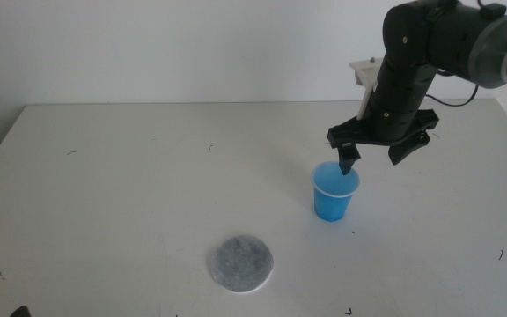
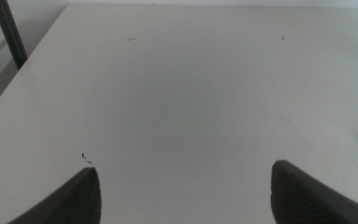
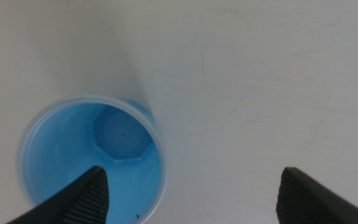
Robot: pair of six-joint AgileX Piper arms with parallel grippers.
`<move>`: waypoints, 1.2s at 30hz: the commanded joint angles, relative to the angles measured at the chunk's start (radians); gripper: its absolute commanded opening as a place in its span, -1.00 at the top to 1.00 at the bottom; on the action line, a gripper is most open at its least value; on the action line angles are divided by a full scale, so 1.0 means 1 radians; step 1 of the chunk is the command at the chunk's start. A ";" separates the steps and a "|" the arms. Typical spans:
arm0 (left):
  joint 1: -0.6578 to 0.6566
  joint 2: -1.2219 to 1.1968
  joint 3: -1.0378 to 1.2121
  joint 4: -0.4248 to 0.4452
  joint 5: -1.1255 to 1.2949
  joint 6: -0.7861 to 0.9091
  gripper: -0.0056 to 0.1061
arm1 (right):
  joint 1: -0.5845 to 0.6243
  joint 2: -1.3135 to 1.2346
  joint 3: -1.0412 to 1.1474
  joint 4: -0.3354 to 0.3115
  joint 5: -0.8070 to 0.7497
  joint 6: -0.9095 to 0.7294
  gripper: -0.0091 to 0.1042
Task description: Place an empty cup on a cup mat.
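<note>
A: Right tool [image 1: 378, 157] is up over the right side of the surface [image 1: 130, 176], jaws spread wide. One jaw tip dips just inside the mouth of the cup [image 1: 333, 192]; the other hangs outside it, to the right.

B: And the cup itself?

A: Standing upright on the surface, right of centre, bright blue with a thin white rim. The right wrist view looks straight down into the cup [image 3: 92, 162]: blue walls, a blue many-sided floor, a few tiny dark specks, otherwise nothing in it.

B: Where's the cup mat?

A: The cup mat [image 1: 240, 262] lies flat near the front edge, left of and nearer than the cup, well apart from it. Speckled grey disc, pale edge, nothing on it.

B: Left arm?

A: Left tool [image 2: 185, 193] is up at the near left, jaws wide apart, with only bare surface [image 2: 185, 93] between them and a few small dark marks on it.

B: So nothing gripped.

A: Nothing, either side.
</note>
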 commanded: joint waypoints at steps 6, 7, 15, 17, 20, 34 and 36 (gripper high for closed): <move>0.001 -0.003 -0.006 0.000 -0.067 -0.011 -0.98 | 0.001 0.013 -0.033 -0.005 -0.050 0.002 -0.65; 0.001 -0.003 -0.006 0.000 -0.067 -0.011 -0.98 | 0.001 0.023 -0.033 -0.003 -0.055 0.002 -0.65; 0.001 -0.003 -0.006 0.000 -0.067 -0.011 -0.98 | 0.002 0.076 -0.033 0.032 -0.085 0.002 -0.46; 0.001 -0.003 -0.006 0.000 -0.067 -0.011 -0.98 | 0.002 0.077 -0.033 0.032 -0.090 0.002 -0.27; 0.001 -0.003 -0.006 0.000 -0.067 -0.011 -0.98 | 0.002 0.077 -0.033 0.034 -0.099 0.006 0.13; 0.001 -0.003 -0.006 0.000 -0.067 -0.011 -0.98 | 0.049 -0.024 -0.033 0.026 -0.079 0.027 0.86; 0.001 -0.003 -0.006 0.000 -0.067 -0.011 -0.98 | 0.069 -0.050 -0.033 0.026 -0.073 0.038 0.86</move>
